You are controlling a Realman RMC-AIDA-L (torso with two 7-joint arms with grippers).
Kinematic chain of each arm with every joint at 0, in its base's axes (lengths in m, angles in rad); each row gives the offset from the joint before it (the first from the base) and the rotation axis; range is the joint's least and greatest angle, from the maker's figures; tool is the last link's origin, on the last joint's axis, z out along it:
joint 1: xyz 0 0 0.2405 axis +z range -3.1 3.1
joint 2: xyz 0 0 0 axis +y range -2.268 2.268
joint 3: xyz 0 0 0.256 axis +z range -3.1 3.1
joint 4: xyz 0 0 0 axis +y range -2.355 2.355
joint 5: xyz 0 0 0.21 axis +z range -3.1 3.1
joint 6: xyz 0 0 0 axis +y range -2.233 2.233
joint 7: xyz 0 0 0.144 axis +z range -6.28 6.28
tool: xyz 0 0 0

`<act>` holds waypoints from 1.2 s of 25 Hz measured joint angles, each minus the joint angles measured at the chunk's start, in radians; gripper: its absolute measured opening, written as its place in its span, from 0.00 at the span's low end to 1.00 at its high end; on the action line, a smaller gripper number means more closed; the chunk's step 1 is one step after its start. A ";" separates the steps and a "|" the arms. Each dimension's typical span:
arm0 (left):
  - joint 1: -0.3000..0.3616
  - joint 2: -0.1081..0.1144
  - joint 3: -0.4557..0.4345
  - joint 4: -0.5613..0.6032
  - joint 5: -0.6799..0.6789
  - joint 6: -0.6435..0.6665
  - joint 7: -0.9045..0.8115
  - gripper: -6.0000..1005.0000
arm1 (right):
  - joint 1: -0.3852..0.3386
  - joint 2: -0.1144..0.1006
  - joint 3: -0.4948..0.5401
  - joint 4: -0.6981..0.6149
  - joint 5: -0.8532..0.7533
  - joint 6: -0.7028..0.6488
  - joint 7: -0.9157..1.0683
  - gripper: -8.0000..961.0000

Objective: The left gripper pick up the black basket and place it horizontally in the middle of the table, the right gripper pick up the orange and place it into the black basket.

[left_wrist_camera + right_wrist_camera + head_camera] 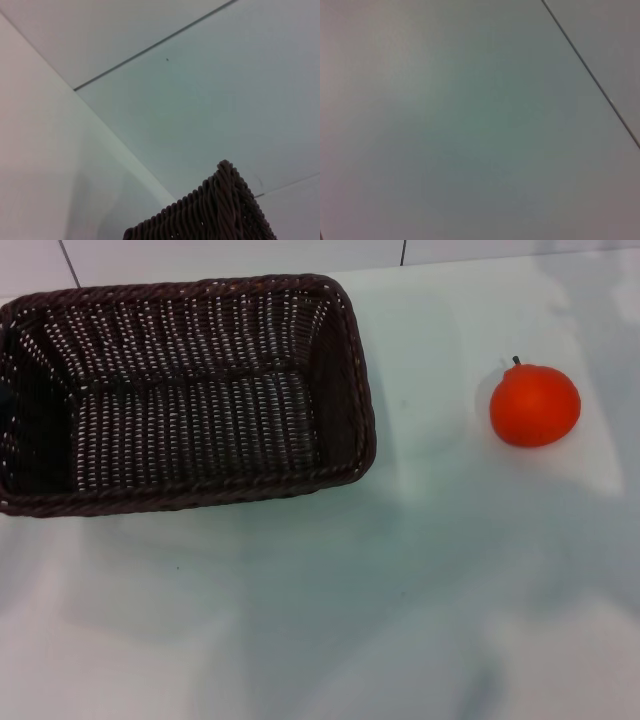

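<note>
White and faintly bluish, the tabletop [400,590] fills most of the head view, with a thin dark seam crossing its far edge. The black basket [185,390] is the largest thing on it: a dark woven rectangle with a braided rim and sloped sides, held by the left gripper with its long side across the view at the far left, its open top up and nothing inside. One braided corner of the basket [220,210] also shows close up in the left wrist view. The orange [534,405] sits well apart from it at the far right, round and glossy with a short dark stem. Neither the left tool nor the right tool shows in any view.
</note>
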 joint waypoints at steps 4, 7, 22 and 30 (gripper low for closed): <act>0.013 -0.003 0.000 -0.016 -0.001 -0.019 0.009 0.19 | 0.003 0.001 0.000 -0.001 0.000 0.000 0.000 0.98; 0.014 -0.003 0.005 -0.051 -0.001 -0.023 0.030 0.19 | 0.006 0.001 0.000 -0.001 0.000 0.002 0.000 0.98; 0.010 0.004 0.022 -0.132 -0.037 -0.023 0.049 0.30 | 0.014 0.003 0.000 0.000 0.000 0.014 0.000 0.98; 0.024 0.014 -0.007 -0.128 -0.039 -0.026 0.086 0.64 | 0.013 -0.012 -0.048 -0.006 -0.020 0.019 0.038 0.98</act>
